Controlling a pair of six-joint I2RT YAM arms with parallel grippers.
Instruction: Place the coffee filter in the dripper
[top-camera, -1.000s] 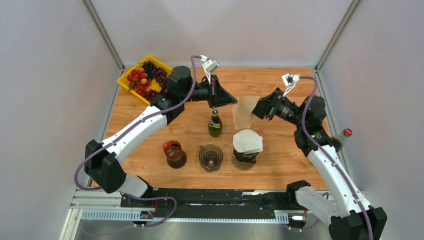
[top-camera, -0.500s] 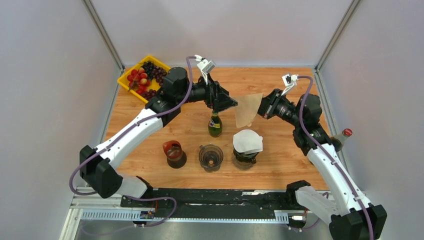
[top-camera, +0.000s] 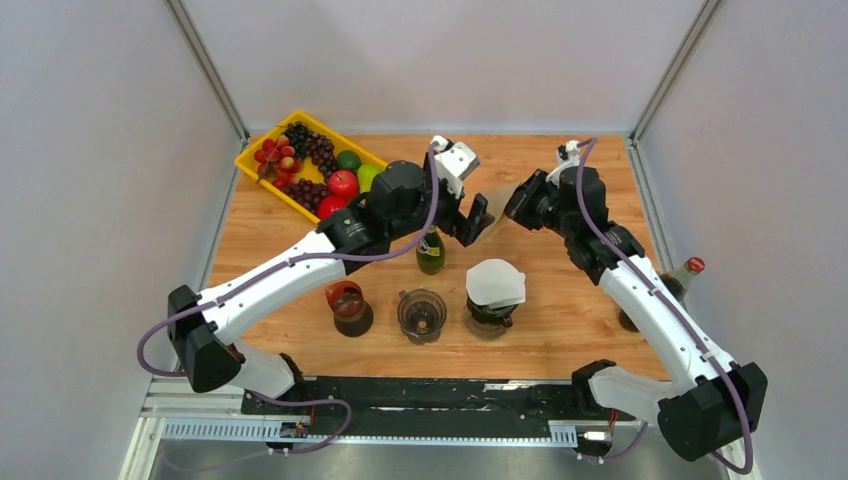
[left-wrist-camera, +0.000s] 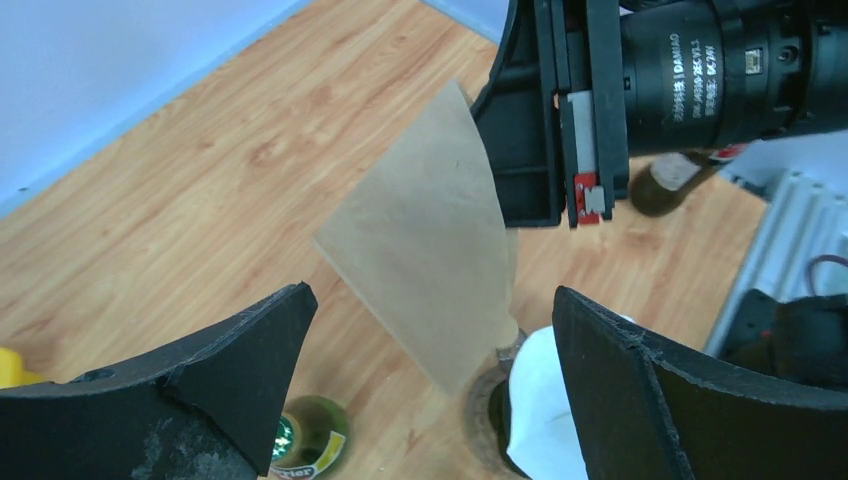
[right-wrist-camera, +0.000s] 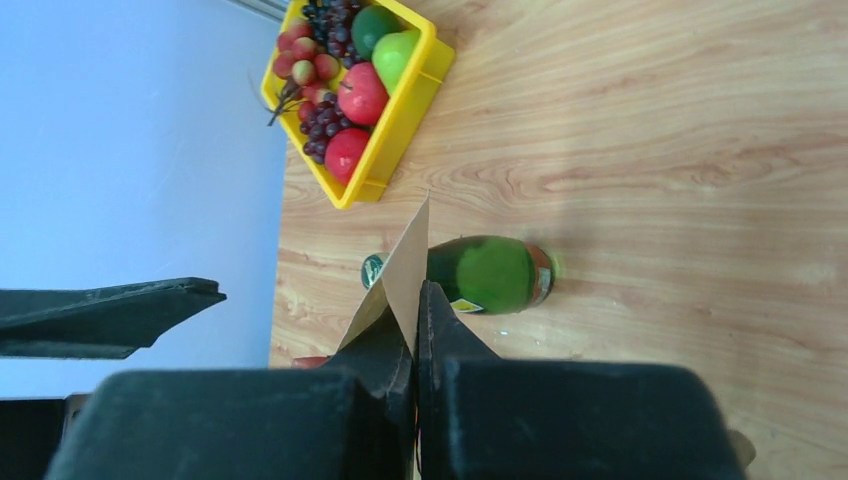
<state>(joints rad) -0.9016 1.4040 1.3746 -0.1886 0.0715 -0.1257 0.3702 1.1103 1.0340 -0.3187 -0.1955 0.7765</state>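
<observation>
Over the green bottle (top-camera: 430, 250), left gripper (left-wrist-camera: 428, 305) is hanging wide apart, having just released; right gripper (right-wrist-camera: 415, 300) is clamping the paper filter (left-wrist-camera: 425, 250): handover done, placing pending.

Bright, even light, soft shadows on the table (top-camera: 560, 330); coffee filter (left-wrist-camera: 430, 240) sharply focused.

The left arm (top-camera: 285, 272) and right arm (top-camera: 652, 302) are built of white links, black joints. Purple cables (top-camera: 140, 350) are looped alongside.
</observation>
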